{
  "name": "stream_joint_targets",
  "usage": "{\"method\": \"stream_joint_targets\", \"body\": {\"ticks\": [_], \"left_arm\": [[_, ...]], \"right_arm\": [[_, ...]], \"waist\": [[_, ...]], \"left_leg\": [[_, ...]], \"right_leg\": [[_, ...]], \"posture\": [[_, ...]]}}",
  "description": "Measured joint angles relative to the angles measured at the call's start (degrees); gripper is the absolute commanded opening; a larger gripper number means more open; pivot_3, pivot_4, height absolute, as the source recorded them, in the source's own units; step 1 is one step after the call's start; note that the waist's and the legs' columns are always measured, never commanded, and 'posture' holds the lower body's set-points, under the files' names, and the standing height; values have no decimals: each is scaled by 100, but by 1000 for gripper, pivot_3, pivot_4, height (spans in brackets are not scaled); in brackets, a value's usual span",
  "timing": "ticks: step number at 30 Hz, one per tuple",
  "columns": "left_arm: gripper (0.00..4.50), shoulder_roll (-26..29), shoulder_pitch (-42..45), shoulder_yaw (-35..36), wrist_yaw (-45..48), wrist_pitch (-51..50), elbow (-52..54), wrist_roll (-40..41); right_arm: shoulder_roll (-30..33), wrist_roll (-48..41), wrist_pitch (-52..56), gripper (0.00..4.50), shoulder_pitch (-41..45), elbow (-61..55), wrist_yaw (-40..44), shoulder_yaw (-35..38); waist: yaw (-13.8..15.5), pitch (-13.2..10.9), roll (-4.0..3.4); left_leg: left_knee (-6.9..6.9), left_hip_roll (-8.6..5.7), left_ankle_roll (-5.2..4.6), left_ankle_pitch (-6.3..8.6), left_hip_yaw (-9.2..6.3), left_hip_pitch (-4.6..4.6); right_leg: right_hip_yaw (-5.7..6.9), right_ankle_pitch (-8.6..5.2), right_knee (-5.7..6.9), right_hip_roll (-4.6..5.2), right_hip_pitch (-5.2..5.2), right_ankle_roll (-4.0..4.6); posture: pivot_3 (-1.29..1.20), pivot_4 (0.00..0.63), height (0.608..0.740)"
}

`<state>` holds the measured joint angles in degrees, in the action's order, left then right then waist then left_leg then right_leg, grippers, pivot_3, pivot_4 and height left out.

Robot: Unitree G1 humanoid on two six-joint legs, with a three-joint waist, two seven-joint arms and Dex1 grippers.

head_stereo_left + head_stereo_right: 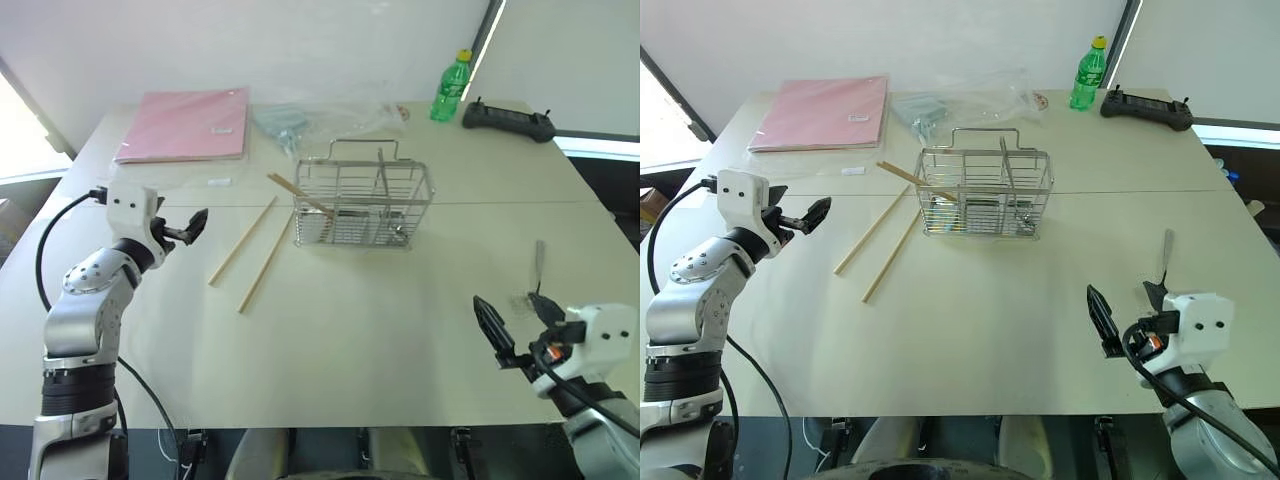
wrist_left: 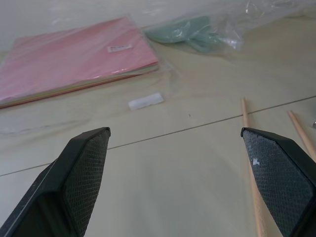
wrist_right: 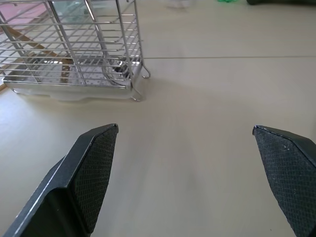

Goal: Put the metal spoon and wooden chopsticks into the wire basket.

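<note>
Left gripper (image 1: 197,224): jaws spread wide, empty, held a hand's width above the table (image 1: 400,330) and pointing level toward the loose chopsticks. Right gripper (image 1: 1127,312): also wide open and empty, low over the near right part of the table, aimed roughly toward the wire basket (image 1: 362,205).

Wooden chopsticks (image 1: 243,241): 2 lie flat, side by side, between the left gripper and the basket; 2 more, close together, lean in the basket's left end, their tips sticking out over the rim. Metal spoon (image 1: 1164,256): flat on the table just beyond the right gripper, well apart from the basket. A second metal handle appears to stand inside the basket.

Risks, as judged:
- Thin sticks flat on a smooth top; pads may skid over them or pinch only 1.
- The spoon is low and slim, so it could be pushed away.
- The light basket may tip or slide if knocked.
</note>
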<state>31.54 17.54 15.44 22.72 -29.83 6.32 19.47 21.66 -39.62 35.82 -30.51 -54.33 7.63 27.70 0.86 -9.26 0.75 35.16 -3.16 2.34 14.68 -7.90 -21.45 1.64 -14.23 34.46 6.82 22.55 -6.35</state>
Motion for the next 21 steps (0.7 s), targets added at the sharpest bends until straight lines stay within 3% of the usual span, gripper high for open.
{"method": "stream_joint_targets", "body": {"ticks": [21], "left_arm": [[4500,-34,-201,0,-48,-115,268,125]], "right_arm": [[584,-730,509,4470,353,-64,-452,352]], "waist": [[-4,1,2]], "left_leg": [[8,-2,-2,-1,5,4]], "right_leg": [[0,3,2,-5,-7,-2]], "posture": [[0,150,709]]}}
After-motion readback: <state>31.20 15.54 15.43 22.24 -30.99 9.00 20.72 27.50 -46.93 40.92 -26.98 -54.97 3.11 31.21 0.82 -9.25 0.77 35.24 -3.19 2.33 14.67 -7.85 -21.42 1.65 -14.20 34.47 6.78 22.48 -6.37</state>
